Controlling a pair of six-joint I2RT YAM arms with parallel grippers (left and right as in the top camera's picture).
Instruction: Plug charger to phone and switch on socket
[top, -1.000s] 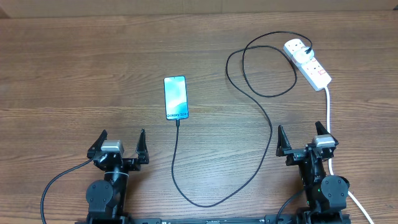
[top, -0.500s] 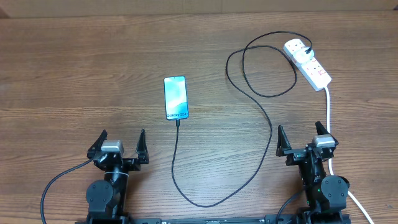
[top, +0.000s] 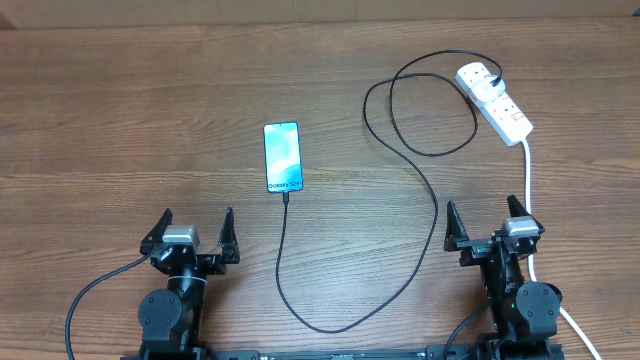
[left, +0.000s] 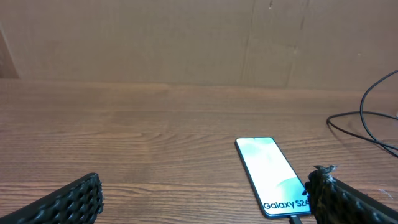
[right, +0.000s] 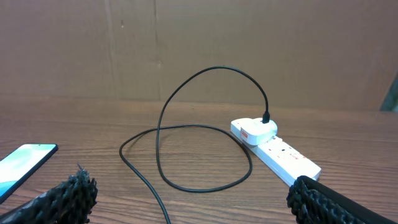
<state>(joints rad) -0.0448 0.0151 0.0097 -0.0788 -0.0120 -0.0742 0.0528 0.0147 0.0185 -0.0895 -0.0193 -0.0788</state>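
The phone (top: 283, 157) lies flat mid-table, its cyan screen lit, and shows in the left wrist view (left: 272, 176). The black charger cable (top: 435, 210) has its tip in the phone's near end, loops across the table, and its plug (top: 478, 77) sits in the white power strip socket (top: 496, 102) at the far right. The socket also shows in the right wrist view (right: 277, 151). My left gripper (top: 195, 228) is open and empty near the front edge, below-left of the phone. My right gripper (top: 487, 220) is open and empty, in front of the socket.
The socket's thick white cord (top: 529, 190) runs down the right side past my right arm. A cardboard wall (left: 186, 37) stands behind the wooden table (top: 120, 120).
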